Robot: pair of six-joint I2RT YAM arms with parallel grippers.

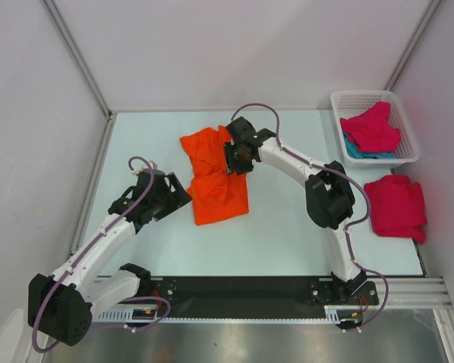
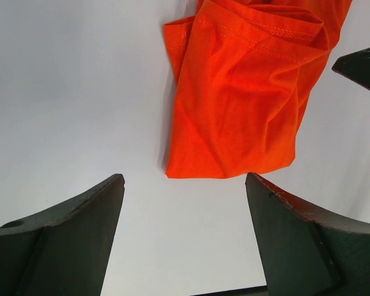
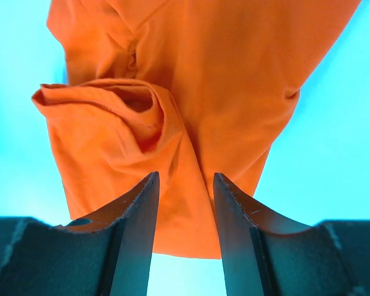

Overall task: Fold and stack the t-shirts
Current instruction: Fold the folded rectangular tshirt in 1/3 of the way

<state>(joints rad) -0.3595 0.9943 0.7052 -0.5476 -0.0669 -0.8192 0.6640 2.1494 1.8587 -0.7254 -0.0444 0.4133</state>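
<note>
A bright orange t-shirt (image 1: 212,178) lies crumpled and partly doubled over in the middle of the table. My right gripper (image 1: 238,159) hovers at its right edge. In the right wrist view the right gripper (image 3: 185,176) stands part open, the orange t-shirt (image 3: 191,61) showing in the gap with a ridge of cloth running toward it. My left gripper (image 1: 175,190) sits left of the shirt. Seen from the left wrist, the left gripper (image 2: 184,179) is wide open over bare table, just short of a corner of the orange t-shirt (image 2: 240,105). A magenta t-shirt (image 1: 396,204) lies folded at the right.
A white mesh basket (image 1: 340,102) stands at the back right, holding a magenta t-shirt (image 1: 372,128) on top of a teal one (image 1: 356,151). White walls close in the table on three sides. A black rail (image 1: 242,291) runs along the near edge.
</note>
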